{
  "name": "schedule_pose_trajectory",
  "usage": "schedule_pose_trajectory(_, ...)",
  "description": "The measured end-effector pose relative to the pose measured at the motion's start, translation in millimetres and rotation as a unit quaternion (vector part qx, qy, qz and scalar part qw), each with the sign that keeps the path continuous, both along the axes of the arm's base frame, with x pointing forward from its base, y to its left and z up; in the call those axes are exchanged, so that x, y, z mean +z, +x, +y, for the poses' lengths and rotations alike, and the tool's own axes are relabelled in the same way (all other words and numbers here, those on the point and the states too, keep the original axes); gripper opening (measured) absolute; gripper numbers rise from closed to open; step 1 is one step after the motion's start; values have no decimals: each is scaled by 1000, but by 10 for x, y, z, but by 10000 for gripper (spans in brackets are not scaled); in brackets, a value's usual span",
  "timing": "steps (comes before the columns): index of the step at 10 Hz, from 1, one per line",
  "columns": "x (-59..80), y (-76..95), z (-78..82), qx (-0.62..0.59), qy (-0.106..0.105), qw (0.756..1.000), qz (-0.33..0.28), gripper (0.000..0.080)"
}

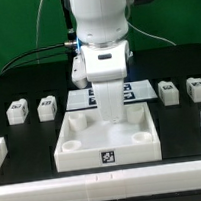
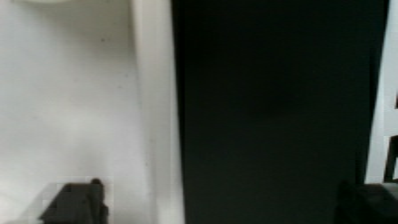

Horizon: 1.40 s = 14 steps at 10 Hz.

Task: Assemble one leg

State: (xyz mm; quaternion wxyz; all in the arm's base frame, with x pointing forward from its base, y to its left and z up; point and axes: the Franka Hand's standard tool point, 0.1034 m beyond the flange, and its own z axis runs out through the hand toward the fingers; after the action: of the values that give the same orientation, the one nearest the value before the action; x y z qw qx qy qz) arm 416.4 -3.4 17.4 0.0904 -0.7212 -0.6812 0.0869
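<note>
Broadly, a black table top (image 1: 32, 136) is seen in the exterior view, bordered along its near edge by a long white rail (image 1: 107, 184). A white robot arm (image 1: 101, 28) is lowered from above at the middle of the scene. Its two-finger gripper (image 1: 112, 115) is held low over the rear half of a large white square plastic panel with recessed corners (image 1: 88, 140), on whose front wall a small black-and-white square tag (image 1: 107, 156) is carried. Whether the panel is touched cannot be told. Behind the panel, partly hidden by the arm, the thin flat white marker board (image 1: 139, 86) is laid on the table. Four small white chunky plastic legs, each marked with a tag, are set in a row on the table, well apart from the gripper: one leg (image 1: 17, 111) and a second leg (image 1: 47, 107) at the exterior view's left, a third leg (image 1: 168, 89) and a fourth leg (image 1: 196, 88) at the exterior view's right. All four are left loose and untouched. In the wrist view the dark fingertips (image 2: 71, 203) are shown spread wide apart with nothing clasped between them, a white surface being seen beneath one and a dark surface beneath the other
</note>
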Motion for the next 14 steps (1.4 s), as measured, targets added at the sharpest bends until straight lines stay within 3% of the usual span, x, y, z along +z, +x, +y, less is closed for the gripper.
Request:
schedule_pose_trajectory(3, -2, -1, -7, -1, 0, 1000, 0, 251)
schedule_pose_trajectory(4, -2, -1, -8, -1, 0, 1000, 0, 251)
schedule_pose_trajectory(5, -1, 1, -6, 0, 0, 1000, 0, 73)
schedule_pose_trajectory(14, -3, 17, 3, -1, 0, 1000, -2, 70)
